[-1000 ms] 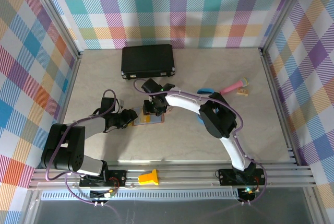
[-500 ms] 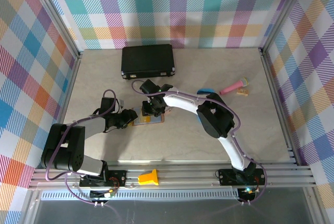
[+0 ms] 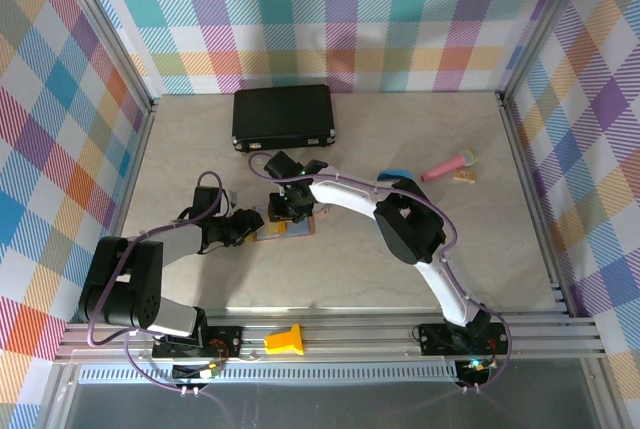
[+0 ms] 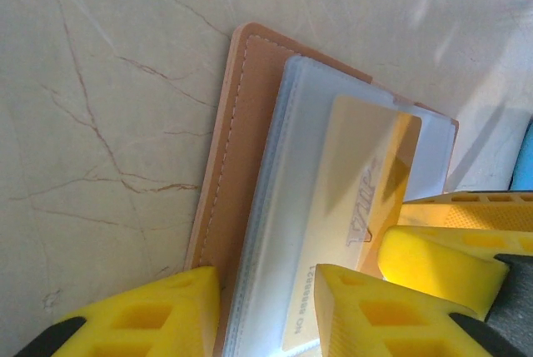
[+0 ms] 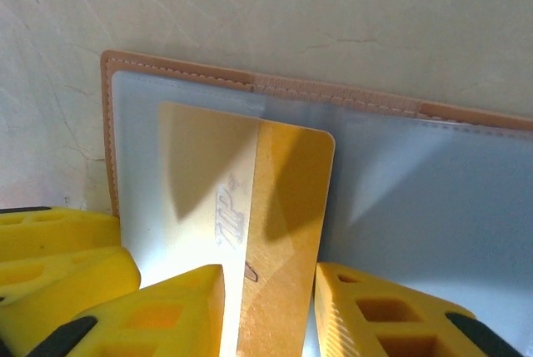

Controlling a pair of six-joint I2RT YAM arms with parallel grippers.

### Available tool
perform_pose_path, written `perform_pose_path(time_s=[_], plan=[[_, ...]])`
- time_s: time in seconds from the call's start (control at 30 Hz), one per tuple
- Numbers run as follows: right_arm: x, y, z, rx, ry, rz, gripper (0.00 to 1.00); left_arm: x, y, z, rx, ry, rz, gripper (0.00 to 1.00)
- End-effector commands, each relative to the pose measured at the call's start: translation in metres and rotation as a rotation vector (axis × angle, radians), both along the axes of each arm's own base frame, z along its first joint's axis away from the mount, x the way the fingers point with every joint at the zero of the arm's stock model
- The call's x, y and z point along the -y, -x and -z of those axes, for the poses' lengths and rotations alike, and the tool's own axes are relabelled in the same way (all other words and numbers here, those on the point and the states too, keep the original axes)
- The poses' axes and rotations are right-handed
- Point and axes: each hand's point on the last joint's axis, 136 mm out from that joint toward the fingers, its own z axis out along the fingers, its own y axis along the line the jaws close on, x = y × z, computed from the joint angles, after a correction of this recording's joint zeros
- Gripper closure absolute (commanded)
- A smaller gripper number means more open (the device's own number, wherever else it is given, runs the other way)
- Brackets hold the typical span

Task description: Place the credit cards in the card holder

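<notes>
**Right pincer** point(image 5: 271, 315): jaws narrowly parted, over a gold card point(image 5: 250, 174). The card's leading half lies inside a clear pocket of the card holder point(image 5: 183, 70), which sits open on the counter.

**Left pincer** point(image 4: 266, 295): partly parted, astride the holder's left edge. Whether it grips or merely pins cannot be told.

**Step in hand:** likely feeding the card into a pocket.

**Next move, by judgement:** slide the card forward, flat and square, with the holder kept steady.

**Counter** point(image 3: 180, 149): pale, marbled, with a black case point(image 3: 283, 117) at the far side.

**Walls** point(image 3: 330, 19): coloured plaid.

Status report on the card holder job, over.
Both at card holder: left tool, right tool part-open, grip unclear. Partly inside its clear pocket: gold card. Apart: black case.
</notes>
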Motion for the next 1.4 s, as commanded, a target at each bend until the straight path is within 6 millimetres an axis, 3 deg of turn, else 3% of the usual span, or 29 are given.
perform_pose_path(time_s=[0.0,0.5,0.8,1.0,1.13,1.37], plan=[[-0.009,0.008,0.002,-0.017,-0.003,-0.045,0.67,0.001,0.016,0.018,-0.065,-0.019,0.017,0.64],[-0.026,0.011,0.0,-0.072,-0.095,-0.013,0.73,0.002,0.016,0.016,-0.058,-0.016,0.017,0.67],[-0.024,0.011,-0.005,-0.061,-0.094,-0.014,0.73,0.001,0.016,0.016,-0.058,-0.017,0.015,0.67],[-0.002,0.006,-0.022,0.006,-0.052,-0.009,0.69,0.001,0.017,0.017,-0.062,-0.023,0.014,0.67],[0.026,0.002,-0.034,0.05,-0.022,0.016,0.67,0.0,0.018,0.017,-0.064,-0.025,0.017,0.68],[0.061,-0.008,-0.031,0.079,0.044,0.034,0.59,0.001,0.017,0.016,-0.063,-0.023,0.022,0.67]])
